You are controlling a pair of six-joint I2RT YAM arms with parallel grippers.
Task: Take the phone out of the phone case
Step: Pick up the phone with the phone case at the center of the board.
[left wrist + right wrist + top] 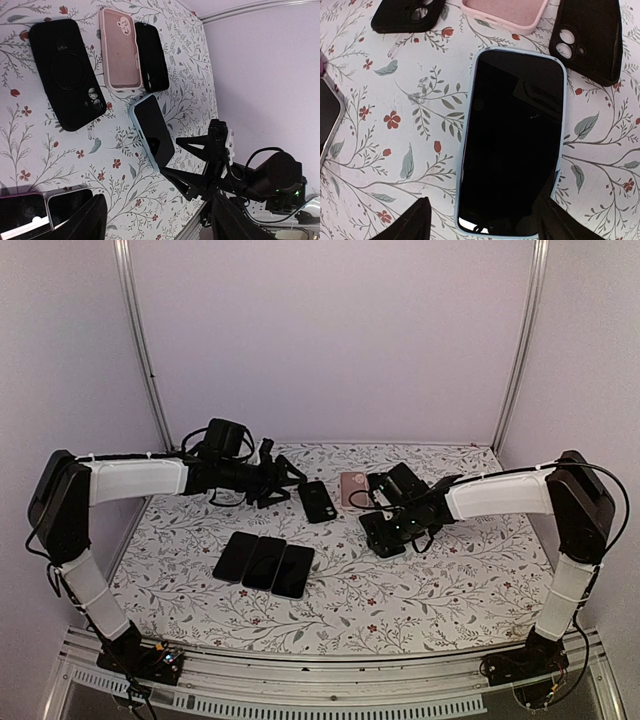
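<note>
- A phone [512, 145] lies flat with its dark screen up, inside a pale blue case [563, 90], on the flowered table cover [395, 150], right of centre.
- Only a thin blue rim shows around the black glass.
- Just past its far end lie a pink case [505, 12] and a black case [587, 40]; a second black case [405, 15] lies further left.
- Three dark phones [265, 562] sit side by side, front left.
- The right gripper [482, 200] hangs over the phone's near end, jaws spread wider than the phone and not clamping it.
- The left gripper [157, 210] hovers to the left, jaws wide, holding nothing.
</note>
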